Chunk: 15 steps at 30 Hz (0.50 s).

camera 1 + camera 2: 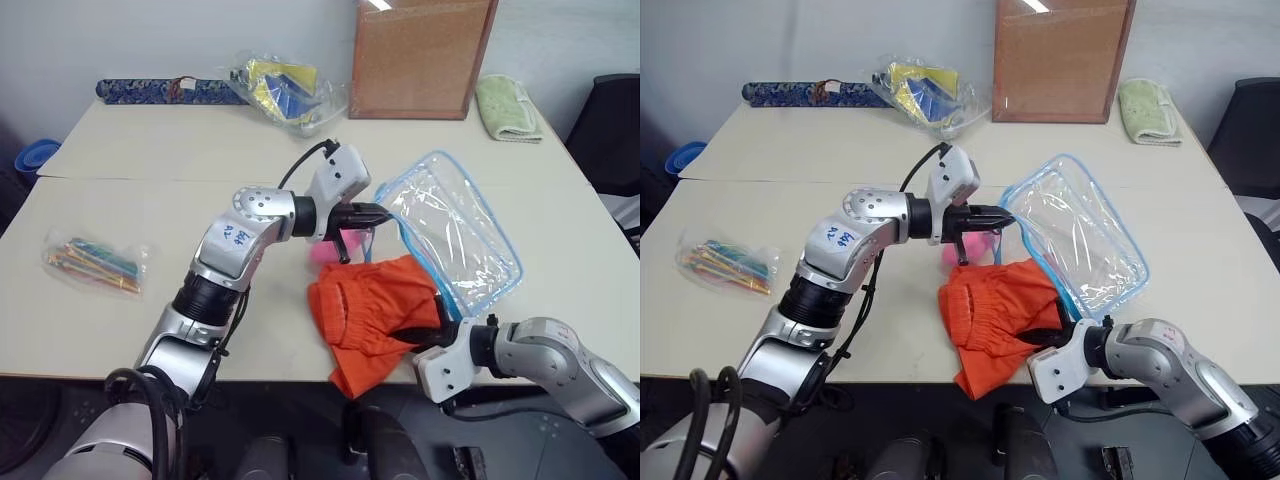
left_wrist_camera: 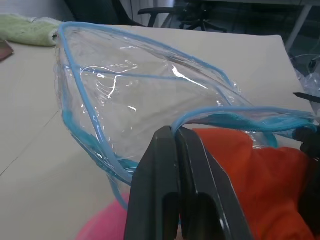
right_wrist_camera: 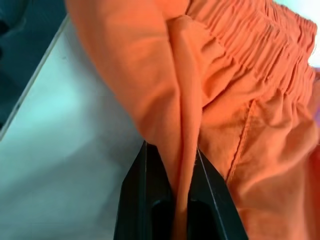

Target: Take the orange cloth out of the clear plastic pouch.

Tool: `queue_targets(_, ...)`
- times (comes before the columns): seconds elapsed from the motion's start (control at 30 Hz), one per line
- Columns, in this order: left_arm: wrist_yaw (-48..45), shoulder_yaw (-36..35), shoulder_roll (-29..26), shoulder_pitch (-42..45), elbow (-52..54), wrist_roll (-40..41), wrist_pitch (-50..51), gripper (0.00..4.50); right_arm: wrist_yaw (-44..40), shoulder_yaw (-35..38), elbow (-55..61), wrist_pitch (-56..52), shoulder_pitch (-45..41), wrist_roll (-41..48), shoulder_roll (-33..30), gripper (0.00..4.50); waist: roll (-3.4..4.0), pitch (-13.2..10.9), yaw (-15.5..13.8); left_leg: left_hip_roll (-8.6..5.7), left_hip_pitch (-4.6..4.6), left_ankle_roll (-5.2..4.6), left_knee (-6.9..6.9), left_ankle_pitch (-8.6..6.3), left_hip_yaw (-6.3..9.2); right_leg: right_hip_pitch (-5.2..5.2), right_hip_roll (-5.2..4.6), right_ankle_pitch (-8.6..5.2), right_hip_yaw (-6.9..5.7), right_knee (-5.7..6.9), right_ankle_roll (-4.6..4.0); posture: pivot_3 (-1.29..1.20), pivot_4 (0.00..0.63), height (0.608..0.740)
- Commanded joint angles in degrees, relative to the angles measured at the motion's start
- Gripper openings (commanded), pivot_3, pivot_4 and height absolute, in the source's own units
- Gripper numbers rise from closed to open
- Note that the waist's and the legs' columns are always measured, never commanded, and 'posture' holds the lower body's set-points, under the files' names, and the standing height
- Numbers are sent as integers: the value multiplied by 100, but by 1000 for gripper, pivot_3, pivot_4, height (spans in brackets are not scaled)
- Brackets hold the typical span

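Note:
The orange cloth (image 1: 375, 305) lies crumpled at the table's front edge, outside the clear plastic pouch (image 1: 455, 230), and hangs partly over the edge. My right gripper (image 1: 412, 338) is shut on a fold of the cloth (image 3: 182, 150) at its near right side. The pouch, edged in light blue, is lifted and tilted, its mouth toward the cloth. My left gripper (image 1: 378, 212) is shut on the pouch's blue rim (image 2: 175, 129). A pink pom-pom (image 1: 335, 245) lies under the left gripper.
A small bag of coloured sticks (image 1: 95, 262) lies at the left. At the back are a clear bag with yellow and blue contents (image 1: 285, 90), a dark patterned roll (image 1: 170, 90), a cork board (image 1: 420, 55) and a pale green towel (image 1: 508, 108).

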State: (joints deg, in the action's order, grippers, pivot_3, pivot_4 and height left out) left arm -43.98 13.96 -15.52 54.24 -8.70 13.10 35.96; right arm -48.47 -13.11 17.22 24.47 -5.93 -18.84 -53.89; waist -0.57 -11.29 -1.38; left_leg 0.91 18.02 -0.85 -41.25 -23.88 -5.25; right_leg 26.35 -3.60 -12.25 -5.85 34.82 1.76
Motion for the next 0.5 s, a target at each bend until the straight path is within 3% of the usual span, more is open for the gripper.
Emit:
queue_targets(0.03, 221, -270, 95, 327, -386, -46, -27, 0, -36, -20, 14, 456, 12, -272, -230, 16, 0, 0, 0, 0, 2, 0, 1, 0, 0, 2, 0, 0, 0, -2, 0, 0, 150, 740)
queue_targets(0.2, 462, -164, 9, 489, -1059, -497, -493, 0, 132, 298, 205, 614, 301, -76, -302, 16, 0, 0, -11, 1, 4, 1, 7, 0, 1, 4, 0, 0, -8, 1, 0, 0, 150, 740)
queue_targets(0.5, 595, -427, -734, 477, -1846, -1022, -1033, 0, 229, 2205, 484, 814, 2198, 288, -801, 16, -1, -1, 3, 4, -2, 2, 17, 0, -6, 4, 2, -1, -4, -6, -1, 0, 150, 740)
